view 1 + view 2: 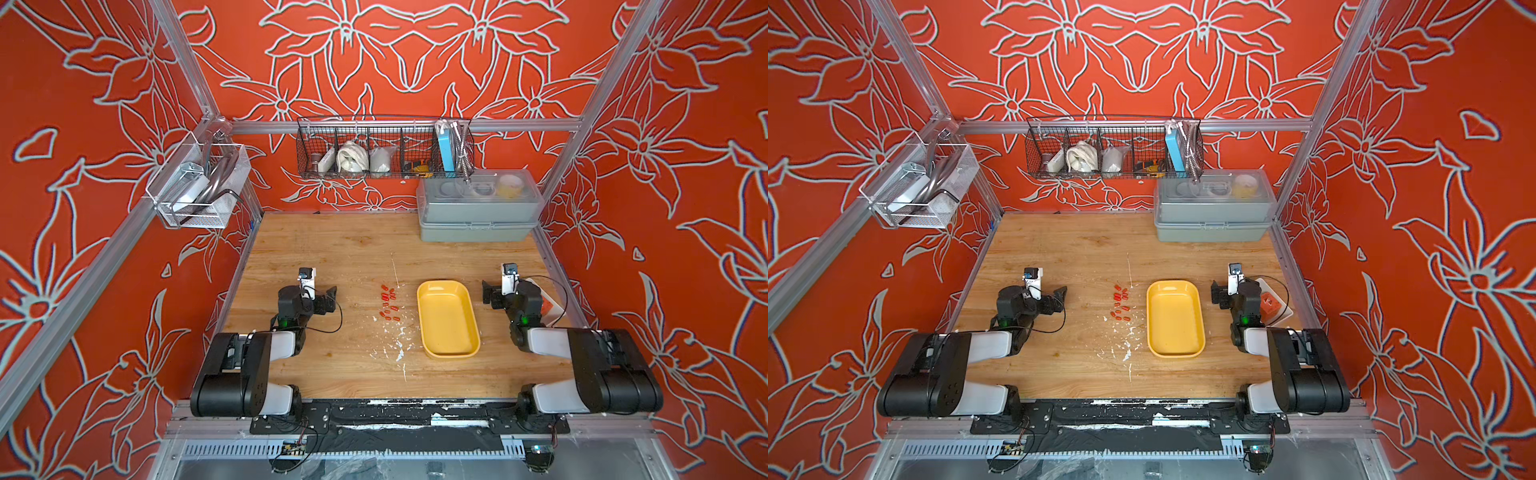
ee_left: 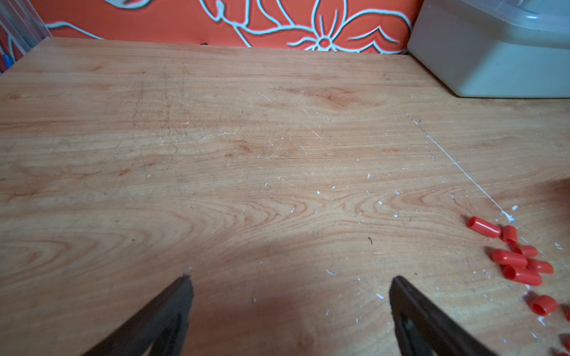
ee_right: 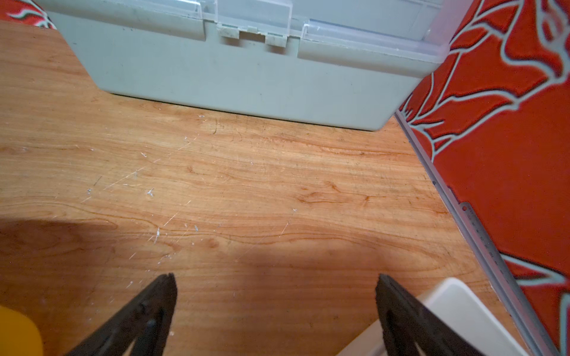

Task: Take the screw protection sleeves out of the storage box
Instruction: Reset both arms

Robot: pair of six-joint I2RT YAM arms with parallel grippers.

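Red sleeves [image 1: 389, 302] clustered on table [image 1: 332, 249], center frame, left of yellow tray [image 1: 451, 354]. Left gripper [image 2: 290, 280], right gripper [image 3: 276, 277]: jaws wide, nothing held.

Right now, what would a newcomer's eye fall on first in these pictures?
The empty yellow tray stands out most, right of centre. Just left of it, a cluster of small red tubes lies on the wooden table. The left gripper and right gripper stand open, one at each side.

No legible writing anywhere; the ruler [image 3: 485, 237] has scale marks too blurred to read.
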